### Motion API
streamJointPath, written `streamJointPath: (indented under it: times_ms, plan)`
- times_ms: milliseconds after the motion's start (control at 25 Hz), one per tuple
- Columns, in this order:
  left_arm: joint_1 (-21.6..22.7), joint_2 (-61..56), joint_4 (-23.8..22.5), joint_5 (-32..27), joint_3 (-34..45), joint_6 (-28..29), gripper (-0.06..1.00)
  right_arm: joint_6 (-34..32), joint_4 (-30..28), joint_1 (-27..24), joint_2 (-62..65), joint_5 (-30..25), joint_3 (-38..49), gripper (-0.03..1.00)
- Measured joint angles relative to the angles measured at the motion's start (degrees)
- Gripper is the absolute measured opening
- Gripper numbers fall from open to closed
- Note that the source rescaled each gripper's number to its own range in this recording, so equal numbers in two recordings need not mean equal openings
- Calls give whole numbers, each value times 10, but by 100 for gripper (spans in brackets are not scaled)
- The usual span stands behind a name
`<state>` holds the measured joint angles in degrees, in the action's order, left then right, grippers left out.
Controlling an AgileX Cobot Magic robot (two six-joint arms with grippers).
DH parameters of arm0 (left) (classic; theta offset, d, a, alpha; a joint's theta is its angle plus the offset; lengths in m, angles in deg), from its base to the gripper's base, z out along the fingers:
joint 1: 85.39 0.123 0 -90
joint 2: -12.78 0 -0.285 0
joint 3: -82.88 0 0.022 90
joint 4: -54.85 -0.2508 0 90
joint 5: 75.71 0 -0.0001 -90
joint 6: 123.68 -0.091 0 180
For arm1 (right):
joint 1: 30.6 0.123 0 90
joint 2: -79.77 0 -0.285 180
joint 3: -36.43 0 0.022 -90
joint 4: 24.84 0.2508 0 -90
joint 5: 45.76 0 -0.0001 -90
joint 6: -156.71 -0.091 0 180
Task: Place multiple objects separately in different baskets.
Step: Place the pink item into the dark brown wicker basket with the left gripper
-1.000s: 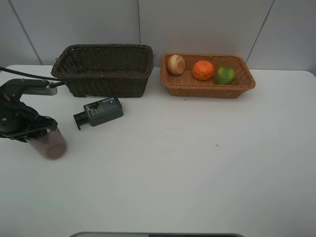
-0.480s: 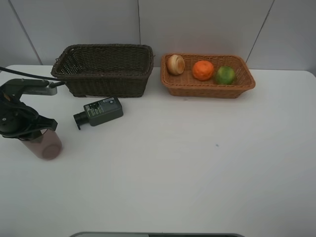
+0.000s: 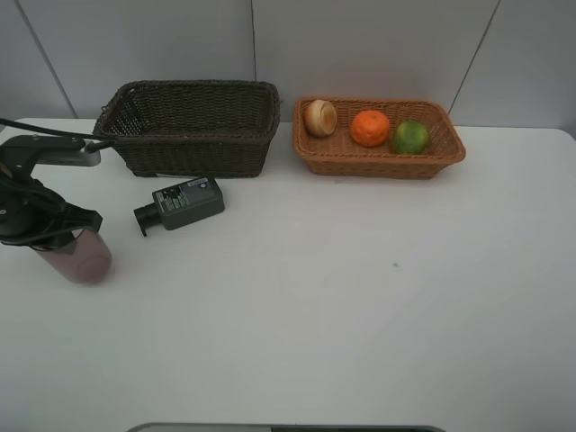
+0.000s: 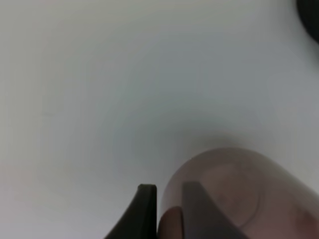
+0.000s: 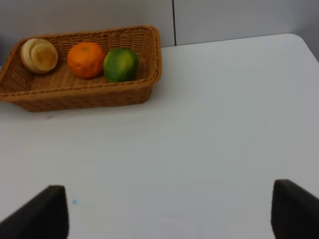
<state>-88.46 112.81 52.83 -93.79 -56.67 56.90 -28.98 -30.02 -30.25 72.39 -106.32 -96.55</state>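
I read the job as roughly half done: the orange-tan basket (image 3: 379, 160) already holds three round items, a pale tan one (image 3: 319, 118), an orange (image 3: 370, 128) and a green fruit (image 3: 410, 137), lined up side by side, while the dark brown basket (image 3: 191, 135) shows nothing inside from the high camera, though its near wall hides part of the floor. Left to sort are the mauve cup (image 3: 83, 256), which sits near the table's left edge, and the dark green-black bottle (image 3: 180, 204), lying on its side just in front of the dark basket. My left gripper (image 3: 56, 236) is on the cup; from the wrist camera I see one finger (image 4: 142, 211) outside the wall and the other seemingly through the translucent plastic, so I judge it pinches the rim, though that view is blurred and close. My right gripper (image 5: 164, 211) hangs spread wide over bare table (image 5: 224, 124), holding nothing.
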Motion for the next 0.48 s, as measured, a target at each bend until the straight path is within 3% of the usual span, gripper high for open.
streamJointPath:
  times_ms: [320, 480]
  plan:
    - [0, -108, 0, -41, -1, 3, 1, 0, 0, 0, 0, 0, 0, 76]
    - [0, -114, 0, -81, -47, 18, 1, 0, 0, 0, 0, 0, 0, 76]
